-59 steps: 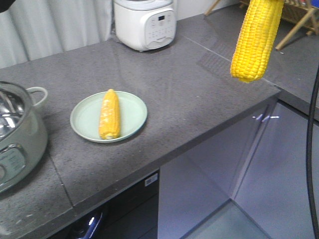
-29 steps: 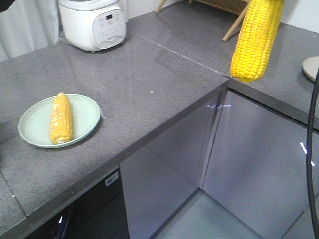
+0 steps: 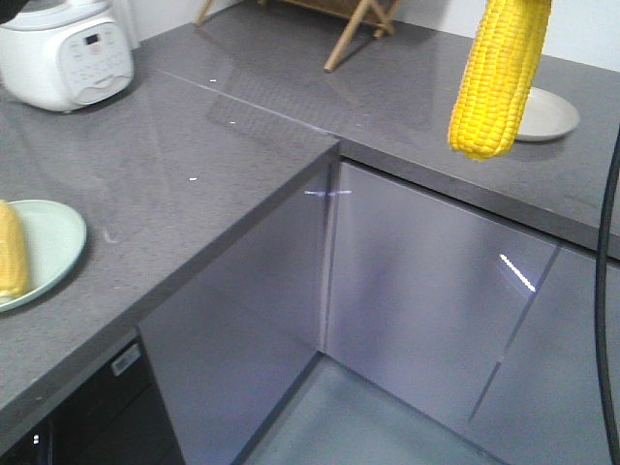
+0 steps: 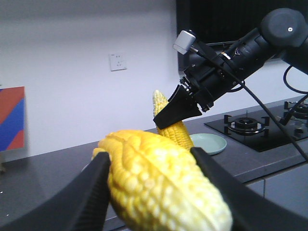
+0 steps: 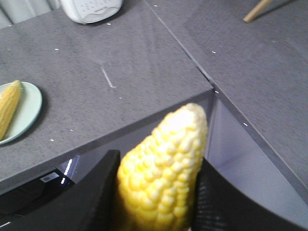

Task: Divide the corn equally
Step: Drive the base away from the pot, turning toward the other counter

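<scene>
The desk is sliding left across the front view. The green plate and its resting cob are now sitting at the left edge. The cooker is standing in the corner beyond the plate, and a pale plate is showing far to its right.

The hanging cob is keeping its place high up, well right of the green plate. It is bright yellow with tidy rows of kernels, blunt end down, and from there I cannot tell which pincer is carrying it.

My left pincer is pinching the left cob, both fingers pressing its sides. My right pincer is pinching the right cob, its pale tapered tip pointing over the desk corner, right of the green plate. Each cob is blocking much of its wrist view. A black cable is trailing down far right of the green plate.

My right arm is sloping down-left beside a hob.
</scene>
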Controlling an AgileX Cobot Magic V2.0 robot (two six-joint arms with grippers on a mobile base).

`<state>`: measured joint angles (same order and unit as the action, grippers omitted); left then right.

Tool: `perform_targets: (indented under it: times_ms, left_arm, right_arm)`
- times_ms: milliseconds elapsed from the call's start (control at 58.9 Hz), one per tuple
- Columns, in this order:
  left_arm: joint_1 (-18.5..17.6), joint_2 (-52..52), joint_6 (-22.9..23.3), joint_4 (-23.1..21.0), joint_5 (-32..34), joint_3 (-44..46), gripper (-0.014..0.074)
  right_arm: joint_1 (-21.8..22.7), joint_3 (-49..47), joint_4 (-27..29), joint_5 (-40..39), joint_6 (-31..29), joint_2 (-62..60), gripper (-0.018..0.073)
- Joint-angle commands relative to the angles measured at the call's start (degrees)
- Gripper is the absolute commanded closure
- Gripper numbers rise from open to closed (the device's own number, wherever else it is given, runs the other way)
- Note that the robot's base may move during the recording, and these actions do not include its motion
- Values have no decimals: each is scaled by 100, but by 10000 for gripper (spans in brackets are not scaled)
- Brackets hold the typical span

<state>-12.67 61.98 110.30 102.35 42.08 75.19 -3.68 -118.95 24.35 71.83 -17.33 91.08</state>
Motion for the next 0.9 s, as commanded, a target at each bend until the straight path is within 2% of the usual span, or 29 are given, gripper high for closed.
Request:
perform_targets:
  times_ms: [0,883]
  left_arm:
    - [-10,-75,55,16,-209,174,603]
    - [-10,-75,55,16,-209,174,603]
  right_arm:
    - [20,-161,143,-324,-37,-209,567]
    - [20,-161,143,-324,-37,-209,567]
